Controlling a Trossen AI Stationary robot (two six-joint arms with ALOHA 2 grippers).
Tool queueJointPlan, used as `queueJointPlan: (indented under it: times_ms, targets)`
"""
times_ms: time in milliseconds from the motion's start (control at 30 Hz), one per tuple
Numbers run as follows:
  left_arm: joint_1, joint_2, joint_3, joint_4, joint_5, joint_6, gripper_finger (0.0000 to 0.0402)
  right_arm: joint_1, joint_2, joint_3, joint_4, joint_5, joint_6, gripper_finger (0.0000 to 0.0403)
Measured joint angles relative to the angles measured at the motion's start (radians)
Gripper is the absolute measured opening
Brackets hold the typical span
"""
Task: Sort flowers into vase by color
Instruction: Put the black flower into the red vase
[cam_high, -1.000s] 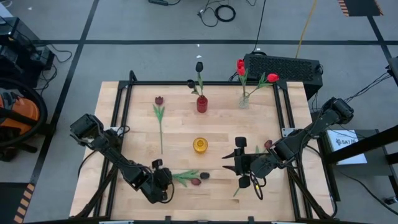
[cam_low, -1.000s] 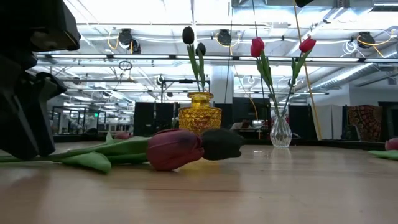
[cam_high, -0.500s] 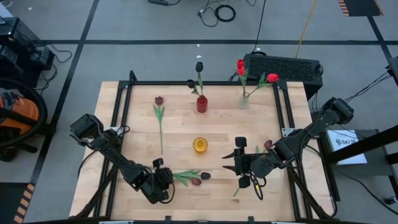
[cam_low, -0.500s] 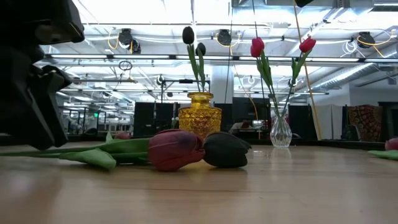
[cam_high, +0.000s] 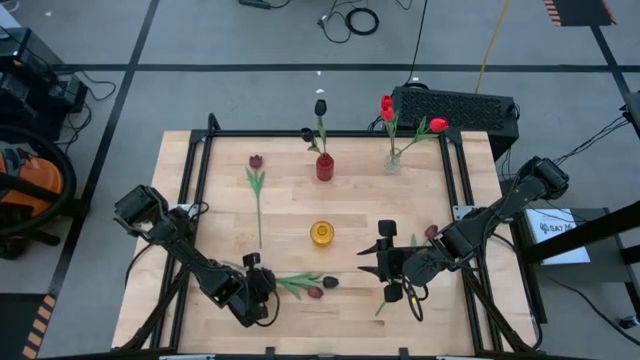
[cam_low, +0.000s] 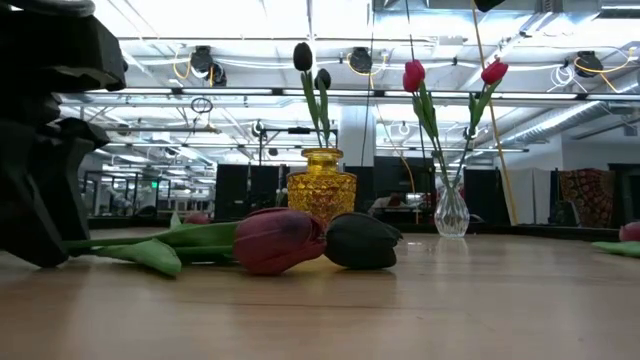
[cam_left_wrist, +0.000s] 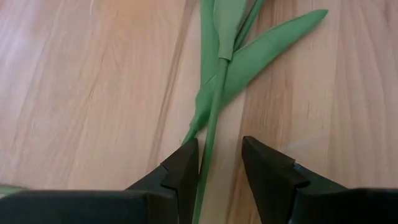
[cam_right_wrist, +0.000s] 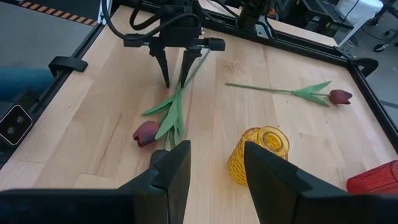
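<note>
Two tulips lie side by side near the table's front, one head maroon (cam_low: 280, 240) and one near-black (cam_low: 362, 240), their stems (cam_high: 295, 285) pointing left. My left gripper (cam_left_wrist: 221, 165) is open and points down at those stems, its fingertips on either side of one green stem (cam_left_wrist: 214, 99). My right gripper (cam_right_wrist: 216, 152) hangs open above the table's right half with nothing between its fingers. Another maroon tulip (cam_high: 257, 185) lies flat at the left. The red vase (cam_high: 325, 167) holds dark tulips (cam_high: 320, 105), and the clear vase (cam_high: 392, 162) holds red ones (cam_high: 387, 105). My left gripper comes from above, slanting from the table's left, with the fingers lying along the stem. The stem runs close along the inner side of one finger (cam_left_wrist: 186, 165). I cannot tell whether it touches. The stem lies flat on the table.
A yellow vase (cam_high: 321, 233) stands at the table's middle with nothing in it. A further tulip (cam_high: 412, 242) lies under my right arm, its stem end (cam_high: 380, 308) toward the front edge. A black frame (cam_high: 200, 160) borders the wooden top.
My left gripper has tipped further down over the stems' free ends while staying in place. The two tulips near the front have shifted a little; the near-black head has slid slightly toward the table's right. My right arm has kept still.
</note>
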Motion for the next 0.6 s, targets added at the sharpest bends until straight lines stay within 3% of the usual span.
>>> queueJointPlan:
  times_ms: [300,600]
  targets:
    - [0.0,0.002,0.0,-0.002,-0.029,0.009,0.0121,0.0,0.0,0.0,0.0,0.0,0.0,0.0141]
    - [0.0,0.003,-0.002,-0.003,-0.048,0.055,0.001,0.0,0.0,0.0,0.0,0.0,0.0,0.0141]
